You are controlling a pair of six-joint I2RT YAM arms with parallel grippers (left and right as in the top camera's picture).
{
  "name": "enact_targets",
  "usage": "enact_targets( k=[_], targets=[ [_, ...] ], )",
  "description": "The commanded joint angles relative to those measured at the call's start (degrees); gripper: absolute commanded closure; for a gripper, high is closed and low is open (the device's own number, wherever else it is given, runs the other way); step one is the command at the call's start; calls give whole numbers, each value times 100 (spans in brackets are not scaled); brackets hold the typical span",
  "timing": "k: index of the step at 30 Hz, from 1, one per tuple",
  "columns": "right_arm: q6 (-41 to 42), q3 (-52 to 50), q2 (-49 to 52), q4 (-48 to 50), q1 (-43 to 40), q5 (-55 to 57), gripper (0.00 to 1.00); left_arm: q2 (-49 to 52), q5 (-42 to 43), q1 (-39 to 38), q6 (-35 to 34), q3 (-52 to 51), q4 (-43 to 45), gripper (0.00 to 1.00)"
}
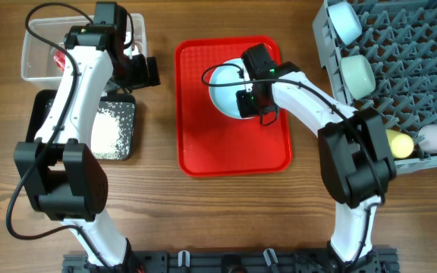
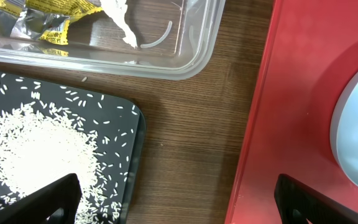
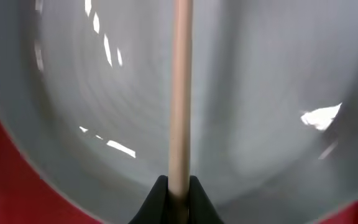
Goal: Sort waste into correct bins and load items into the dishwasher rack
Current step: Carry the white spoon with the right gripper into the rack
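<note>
Over the pale blue plate (image 1: pixel 220 82) on the red tray (image 1: pixel 203 144), the right pincer (image 3: pixel 179 198) is clenched on a thin pale utensil handle (image 3: pixel 180 93), fork or spoon unclear, its long axis running straight out from the fingertips, while the left pincer (image 2: pixel 176 196) hangs released above the counter (image 2: pixel 185 124).

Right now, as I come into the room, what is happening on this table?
The right gripper is shut on a thin pale handle, probably a utensil, over the pale blue plate on the red tray. The left gripper is open and empty above the table, beside the black tray of rice grains. The clear tub holds a yellow wrapper and tissue. Two bowls and two cups sit in the grey rack.
</note>
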Motion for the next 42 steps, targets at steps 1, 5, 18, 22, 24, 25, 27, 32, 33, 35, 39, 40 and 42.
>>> enact_targets(
  k=[1,5,18,22,24,25,27,32,33,35,39,40,42],
  targets=[
    [210,125,-1047,79,2,557,96,46,46,37,-72,-28,-2,0],
    [573,125,-2081,61,-20,1331,96,46,46,37,-72,-28,-2,0],
    [3281,98,-4260,-2006,-3171,2914,96,46,46,37,-72,-28,-2,0],
    [3274,-17,-4306,-1982,-4658,2977,96,46,46,37,-72,-28,-2,0],
    [2964,-249,-4286,-1580,-5340,2776,96,46,46,37,-72,-28,-2,0],
    [2833,-348,-4266,-1401,-5587,2610,96,46,46,37,-72,-28,-2,0],
    [2583,-529,-4203,-1054,-6035,2280,96,46,46,37,-72,-28,-2,0],
    [1871,-916,-3729,96,-6900,1333,96,46,46,37,-72,-28,-2,0],
    [1729,-922,-3600,195,-6909,1268,96,46,46,37,-72,-28,-2,0],
    [1611,-927,-3195,299,-6909,1174,96,46,46,37,-72,-28,-2,0],
    [1482,-927,-2483,560,-6926,798,96,46,44,37,-72,-28,-2,0],
    [1506,-927,-2350,592,-6946,787,96,46,46,37,-72,-28,-2,0],
    [1545,-927,-2192,595,-7010,732,96,46,46,37,-72,-28,-2,0]
  ],
)
